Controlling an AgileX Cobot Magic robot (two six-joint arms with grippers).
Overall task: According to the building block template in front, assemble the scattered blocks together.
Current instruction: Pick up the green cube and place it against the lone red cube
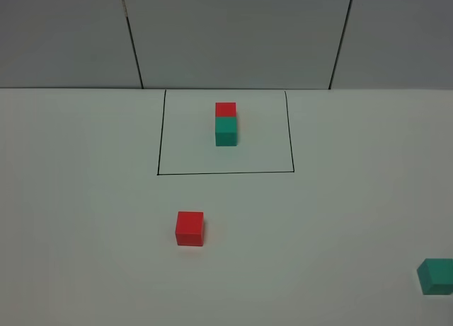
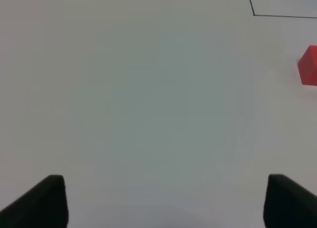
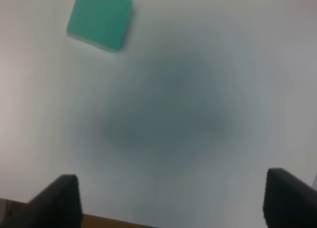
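The building block template [image 1: 226, 124] is a teal cube joined to a red cube behind it, inside a thin black rectangle [image 1: 225, 173] at the table's middle back. A loose red cube [image 1: 190, 228] lies in front of that frame, also at the edge of the left wrist view [image 2: 309, 66]. A loose teal cube [image 1: 436, 276] sits at the far right edge, and shows in the right wrist view [image 3: 100, 19]. No arm shows in the exterior view. My left gripper [image 2: 163, 201] is open over bare table. My right gripper [image 3: 171, 201] is open, apart from the teal cube.
The table [image 1: 85, 199] is plain white, with grey wall panels [image 1: 233, 36] behind it. In the right wrist view the table's front edge [image 3: 114, 222] shows as a brown strip close to the fingers [image 3: 62, 198].
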